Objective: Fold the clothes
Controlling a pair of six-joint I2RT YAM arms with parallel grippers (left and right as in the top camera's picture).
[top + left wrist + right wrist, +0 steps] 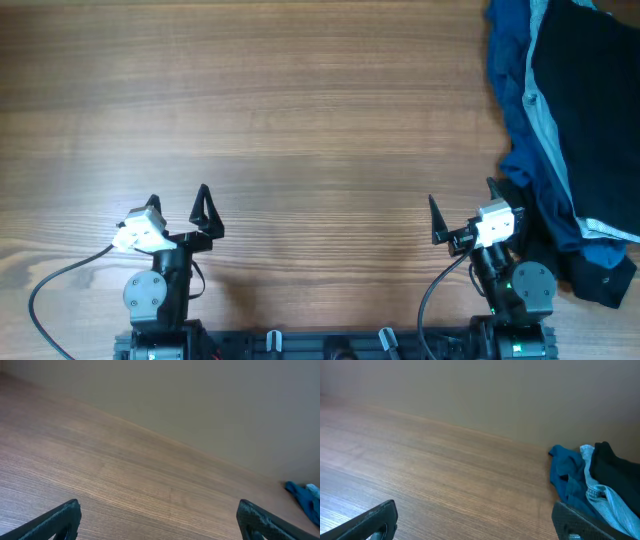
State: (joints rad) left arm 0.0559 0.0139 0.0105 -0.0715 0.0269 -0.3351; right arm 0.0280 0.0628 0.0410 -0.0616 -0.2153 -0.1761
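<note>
Folding not begun: left gripper [178, 195] and right gripper [461, 192] gape wide, empty (the right nearest the heaped clothes [545, 150]), so next, probably, pull the black garment [590, 110] free

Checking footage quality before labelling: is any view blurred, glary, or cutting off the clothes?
Overhead: even, soft light, no glare, table grain sharp; the clothes are cropped at the right edge, black fabric showing little detail. Left wrist: slightly soft, only a blue sliver of them visible. Right wrist: clear, pile cropped right.
</note>
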